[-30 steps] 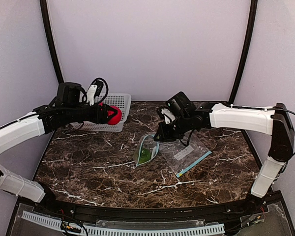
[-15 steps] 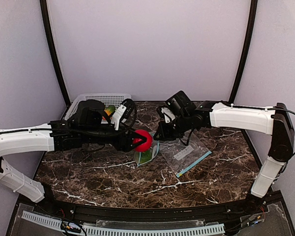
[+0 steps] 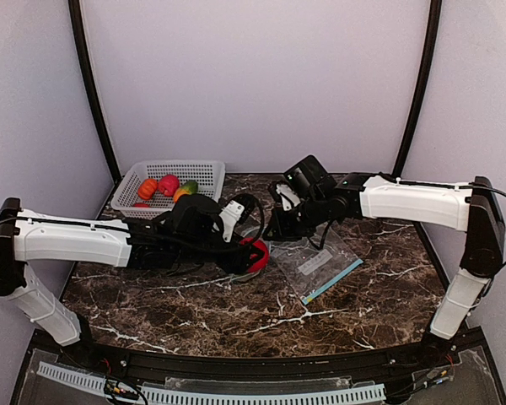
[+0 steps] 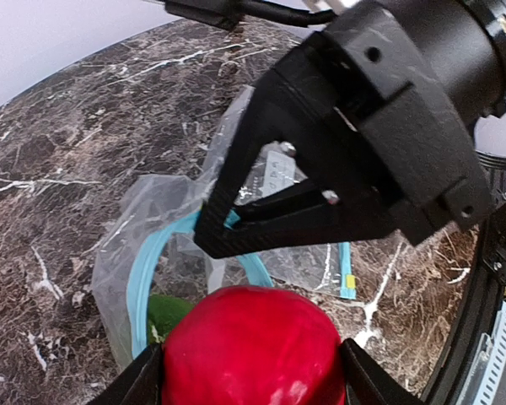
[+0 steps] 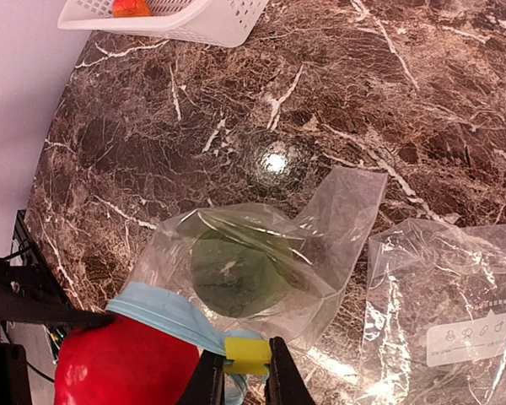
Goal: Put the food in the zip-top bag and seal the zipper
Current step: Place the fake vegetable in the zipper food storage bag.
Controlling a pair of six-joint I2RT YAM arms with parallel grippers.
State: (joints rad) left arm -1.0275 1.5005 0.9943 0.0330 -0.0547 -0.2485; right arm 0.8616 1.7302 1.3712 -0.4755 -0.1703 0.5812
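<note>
My left gripper [image 3: 251,253] is shut on a red fruit [image 4: 253,342], holding it right at the mouth of the zip-top bag [image 5: 320,228]. The bag's blue zipper rim [image 4: 137,287] stands open just beyond the fruit. A green fruit [image 5: 236,270] lies inside the bag. My right gripper [image 5: 246,375] is shut on the rim at the yellow slider [image 5: 247,354] and lifts that edge. In the top view the right gripper [image 3: 274,232] sits just right of the red fruit [image 3: 255,251]. More food, orange [image 3: 148,187], red [image 3: 168,183] and green-yellow [image 3: 188,187], rests in the basket.
The white mesh basket [image 3: 198,166] stands at the table's back left. A second zip-top bag [image 3: 318,263] lies flat right of the open one, under the right arm. The left forearm [image 3: 76,240] stretches low across the left half of the table.
My left arm has carried the red fruit from over the basket rightward and down to the bag's mouth. The basket's fruits now show. The right arm has stayed put.
</note>
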